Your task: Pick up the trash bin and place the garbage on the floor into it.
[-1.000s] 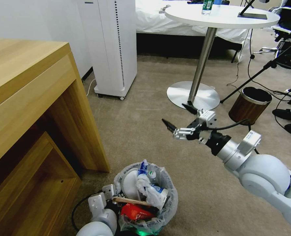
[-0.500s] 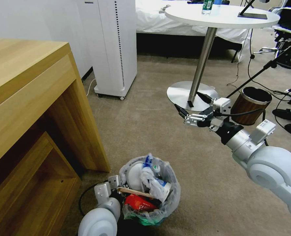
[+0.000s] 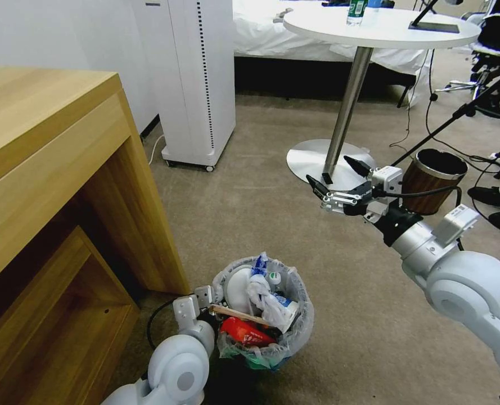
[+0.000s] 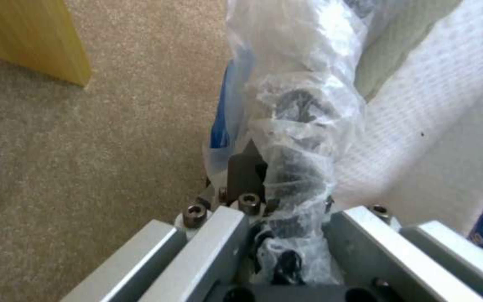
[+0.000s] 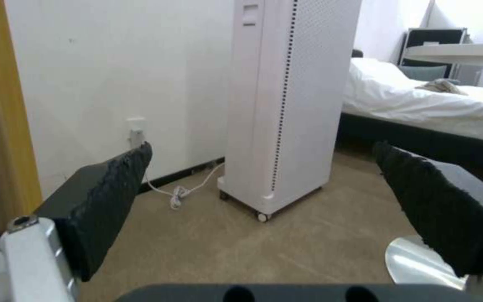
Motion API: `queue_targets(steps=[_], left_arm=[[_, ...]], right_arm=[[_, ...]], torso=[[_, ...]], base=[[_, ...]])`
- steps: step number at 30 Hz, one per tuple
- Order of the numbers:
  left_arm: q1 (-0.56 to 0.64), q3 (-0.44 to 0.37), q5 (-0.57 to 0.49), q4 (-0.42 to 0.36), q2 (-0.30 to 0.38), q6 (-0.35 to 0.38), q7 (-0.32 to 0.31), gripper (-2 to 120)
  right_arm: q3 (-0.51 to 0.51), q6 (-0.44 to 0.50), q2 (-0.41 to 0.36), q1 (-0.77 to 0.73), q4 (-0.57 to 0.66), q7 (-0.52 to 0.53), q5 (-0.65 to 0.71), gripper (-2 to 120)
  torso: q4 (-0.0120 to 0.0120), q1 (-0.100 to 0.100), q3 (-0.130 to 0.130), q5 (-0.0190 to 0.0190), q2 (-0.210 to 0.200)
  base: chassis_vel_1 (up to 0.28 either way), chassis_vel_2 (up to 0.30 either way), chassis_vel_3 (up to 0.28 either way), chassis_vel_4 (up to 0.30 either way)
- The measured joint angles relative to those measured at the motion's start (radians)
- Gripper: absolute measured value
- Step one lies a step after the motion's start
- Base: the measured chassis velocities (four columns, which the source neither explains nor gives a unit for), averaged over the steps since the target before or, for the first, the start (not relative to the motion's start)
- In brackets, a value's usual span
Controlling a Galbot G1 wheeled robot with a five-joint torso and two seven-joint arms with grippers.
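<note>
Small round trash bin [image 3: 294, 326] with crinkled clear plastic liner sits on the beige short-pile carpet floor [image 3: 250, 208], beside the light wooden desk [image 3: 53, 169]. Garbage [image 3: 255, 306] fills it: white slipper, red wrapper, wooden stick. Left gripper [image 4: 278, 188] appears clamped on the liner-covered rim, contact partly obscured. Right gripper [image 3: 339, 177] hangs above the carpet, jaws spread wide, empty.

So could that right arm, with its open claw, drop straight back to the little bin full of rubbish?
Probably yes. The right gripper hangs open and empty over bare carpet, with nothing between it and the trash bin. The left gripper grips the bin's bagged rim on the far side, away from that path.
</note>
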Motion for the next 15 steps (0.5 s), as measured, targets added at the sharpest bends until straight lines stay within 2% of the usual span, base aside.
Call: queue_targets(steps=[15], left_arm=[[-0.066, 0.070, -0.019, 0.076, -0.006, -0.020, 0.000, 0]], right_arm=[[-0.055, 0.020, 0.035, 0.034, -0.032, 0.000, -0.007, 100]], torso=[[0.0000, 0.000, 0.000, 0.0000, 0.000]], base=[[0.000, 0.000, 0.000, 0.000]])
